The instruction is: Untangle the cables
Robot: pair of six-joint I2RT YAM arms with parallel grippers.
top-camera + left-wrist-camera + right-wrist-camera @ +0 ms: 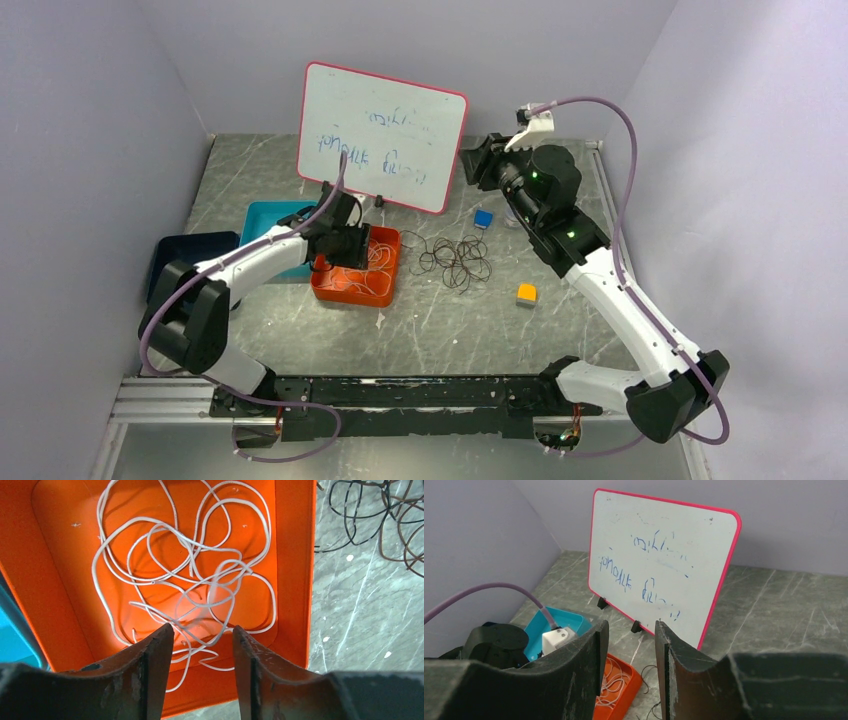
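A white cable (190,565) lies in loose loops inside the orange tray (295,555). My left gripper (202,630) hangs just above it, jaws open, nothing pinched between them; one loop looks blurred below the jaws. A tangle of black and brown cables (460,262) rests on the table right of the orange tray (350,292); its edge shows as dark cables (380,515) in the left wrist view. My right gripper (631,625) is raised at the back right, open and empty, facing the whiteboard. In the top view the left gripper (352,245) is over the tray and the right gripper (478,160) is beside the whiteboard.
A pink-framed whiteboard (383,137) stands at the back. A teal tray (262,222) and a dark blue tray (185,250) sit left of the orange one. A blue cube (484,218) and an orange-yellow cube (526,294) lie near the dark tangle.
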